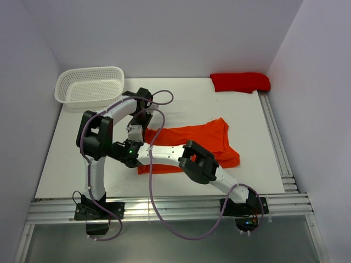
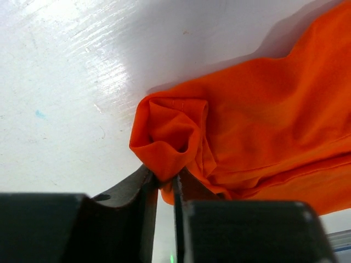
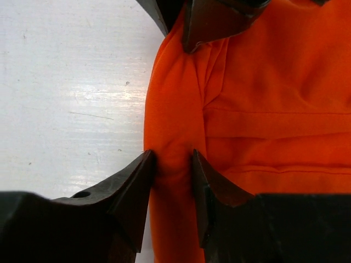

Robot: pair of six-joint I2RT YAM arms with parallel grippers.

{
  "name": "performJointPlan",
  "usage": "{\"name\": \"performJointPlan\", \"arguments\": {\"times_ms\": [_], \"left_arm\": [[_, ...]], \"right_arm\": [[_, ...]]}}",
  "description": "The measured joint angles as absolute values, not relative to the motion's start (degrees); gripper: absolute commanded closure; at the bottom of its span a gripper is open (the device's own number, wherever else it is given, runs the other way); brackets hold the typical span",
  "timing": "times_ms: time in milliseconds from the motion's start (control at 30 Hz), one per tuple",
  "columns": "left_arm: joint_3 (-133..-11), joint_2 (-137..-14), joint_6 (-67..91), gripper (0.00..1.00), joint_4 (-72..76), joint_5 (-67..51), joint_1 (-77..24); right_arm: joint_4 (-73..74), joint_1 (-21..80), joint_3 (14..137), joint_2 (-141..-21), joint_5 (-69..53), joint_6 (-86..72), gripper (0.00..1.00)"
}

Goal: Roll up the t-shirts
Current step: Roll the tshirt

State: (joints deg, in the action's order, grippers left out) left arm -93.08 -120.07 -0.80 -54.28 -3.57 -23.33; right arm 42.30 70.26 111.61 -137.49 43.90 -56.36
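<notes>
The left gripper (image 2: 164, 183) has its dark jaws almost pressed together, nipping a small bunched fold at the curled end of the orange t-shirt (image 1: 203, 137). The right gripper (image 3: 173, 164) is closing on the same soft rolled edge in the narrow gap between its pointed black fingers. The thin, creased t-shirt lies in the middle of the glossy, lightly scuffed white table (image 2: 66, 82), well apart from the perforated white basket (image 1: 88, 94) and a crumpled red cloth (image 1: 239, 82) at the far edge.
</notes>
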Motion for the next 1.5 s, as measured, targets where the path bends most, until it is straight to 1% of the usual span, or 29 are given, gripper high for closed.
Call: {"name": "performJointPlan", "arguments": {"times_ms": [33,67,100,133,200,233,267,300,333,433,567,667,867,1033,1167,1267,1300,1367,1400,1433,1467,1500], "left_arm": [[-93.3,-120.2,-0.8,0.74,-54.5,-3.6,-23.3],[-93.6,-120.3,-0.9,0.73,-54.7,-3.6,-23.3],[-94.0,-120.4,-0.8,0.71,-54.7,-3.6,-23.4],[-94.3,-120.5,-0.8,0.66,-54.8,-3.7,-23.3],[-95.0,-120.6,-0.9,0.61,-54.8,-3.8,-23.3],[-95.4,-120.6,-0.9,0.53,-54.8,-3.9,-23.3],[-95.7,-120.6,-1.1,0.49,-54.9,-4.2,-23.3],[-96.3,-120.6,-1.2,0.41,-54.9,-4.7,-23.3],[-96.8,-120.6,-1.5,0.39,-54.7,-5.2,-23.1],[-98.8,-120.6,-2.0,0.34,-54.8,-7.4,-22.4],[-102.0,-120.6,-2.9,0.32,-55.4,-11.8,-20.1],[-102.0,-119.8,-3.9,0.30,-55.4,-15.8,-17.1],[-93.9,-115.1,-6.5,0.29,-54.2,-24.1,-11.2],[-84.9,-113.1,-7.9,0.30,-50.5,-29.6,-10.2],[-79.5,-113.1,-7.6,0.33,-47.0,-32.1,-10.2],[-78.1,-113.3,-6.2,0.41,-43.7,-32.1,-10.2],[-78.1,-113.5,-5.7,0.49,-42.8,-32.1,-10.2],[-78.2,-113.9,-4.1,0.60,-40.8,-31.8,-10.2],[-78.3,-114.0,-3.4,0.73,-40.3,-31.6,-10.2],[-78.5,-114.3,-2.7,0.81,-40.1,-31.2,-10.2],[-78.9,-114.5,-2.0,0.88,-40.0,-30.5,-10.3],[-79.3,-114.7,-1.7,0.97,-40.2,-30.0,-10.5]], "right_arm": [[41.7,70.2,111.1,-137.2,43.7,-56.3,0.62],[40.8,70.2,110.4,-136.7,43.4,-56.4,0.65],[39.9,70.2,109.4,-136.3,43.0,-56.5,0.71],[38.8,70.1,108.2,-135.6,42.6,-56.6,0.73],[35.7,69.9,104.9,-133.7,41.4,-57.0,0.76],[33.5,69.6,102.5,-132.3,40.4,-57.2,0.78],[31.0,69.3,99.8,-130.7,39.2,-57.4,0.80],[27.6,68.7,95.8,-128.5,37.4,-57.8,0.80],[25.8,68.3,93.4,-126.9,35.9,-58.1,0.80],[16.4,66.5,83.7,-121.5,30.3,-59.2,0.81],[2.8,63.9,72.3,-116.5,23.2,-61.5,0.82],[-9.2,61.6,64.0,-114.0,17.3,-64.5,0.82],[-29.9,57.7,54.1,-114.8,7.5,-71.7,0.83],[-45.3,56.5,49.3,-118.6,3.5,-78.9,0.83],[-54.0,56.1,48.0,-122.0,1.8,-83.7,0.83],[-57.2,56.1,47.3,-123.1,1.5,-85.7,0.83],[-57.3,56.1,47.3,-123.1,1.4,-85.9,0.83],[-57.1,56.1,47.3,-123.1,1.3,-85.8,0.78],[-56.7,56.1,47.4,-123.0,1.3,-85.8,0.76],[-55.6,56.0,47.5,-122.7,1.4,-85.5,0.70],[-54.4,56.1,47.9,-122.2,1.4,-85.2,0.67],[-52.8,56.1,48.3,-121.6,1.5,-84.5,0.64]]}}
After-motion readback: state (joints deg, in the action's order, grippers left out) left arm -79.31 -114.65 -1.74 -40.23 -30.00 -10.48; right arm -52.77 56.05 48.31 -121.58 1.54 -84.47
